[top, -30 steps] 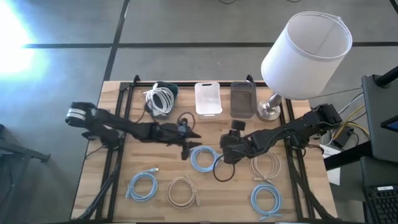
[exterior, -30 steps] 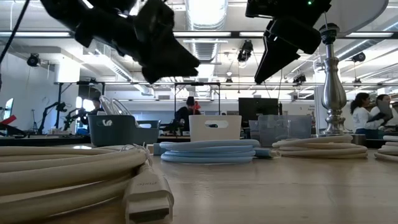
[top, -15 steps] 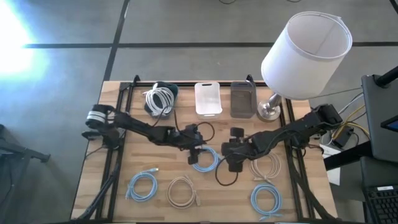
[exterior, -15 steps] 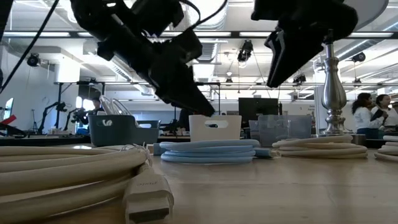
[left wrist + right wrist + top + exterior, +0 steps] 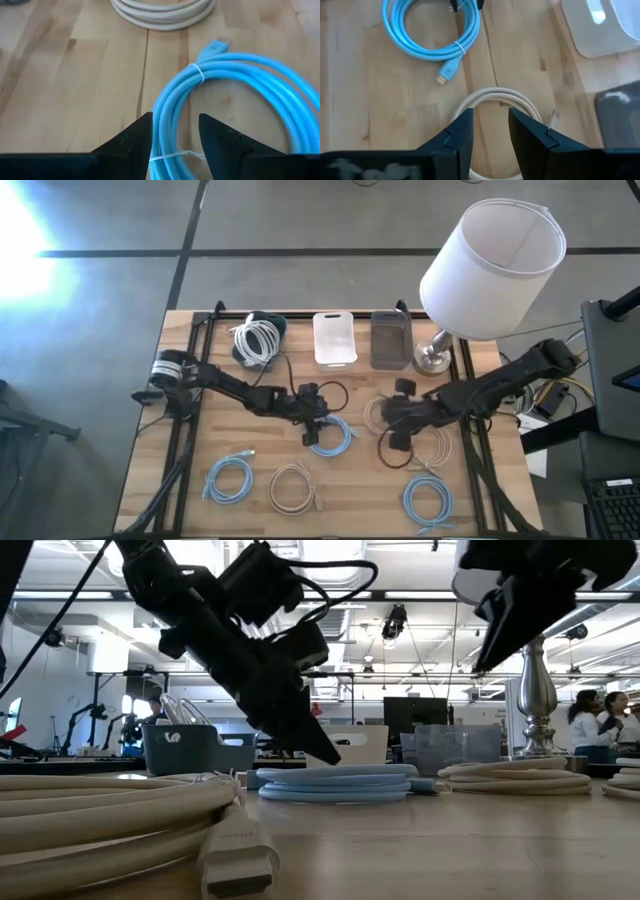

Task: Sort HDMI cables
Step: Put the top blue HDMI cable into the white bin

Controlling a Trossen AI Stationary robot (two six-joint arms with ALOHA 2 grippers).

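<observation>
A: Which light-blue coiled HDMI cable (image 5: 330, 435) is in play, and where does it lie?

B: It lies flat mid-counter, on the pale wooden counter (image 5: 180, 470). The left gripper (image 5: 174, 132) is directly over the coil's near rim, and in the left wrist view the bundled strands pass between the two spread jaws, running roughly along the gripper's forward line.

A: So the jaws are released?

B: Yes, they straddle the strands without pinching them. A straight closing should catch the bundle.

A: And the other arm?

B: The right gripper (image 5: 489, 131) is just beside, over a beige coiled cable (image 5: 500, 105); its jaws stand apart, grasping nothing. The left arm is plainly nearer the blue coil.

A: Where would sorted cables go?

B: Probably the bins at the counter's far edge: the dark bin (image 5: 277, 328) already holds a white coiled cable (image 5: 256, 340).
</observation>
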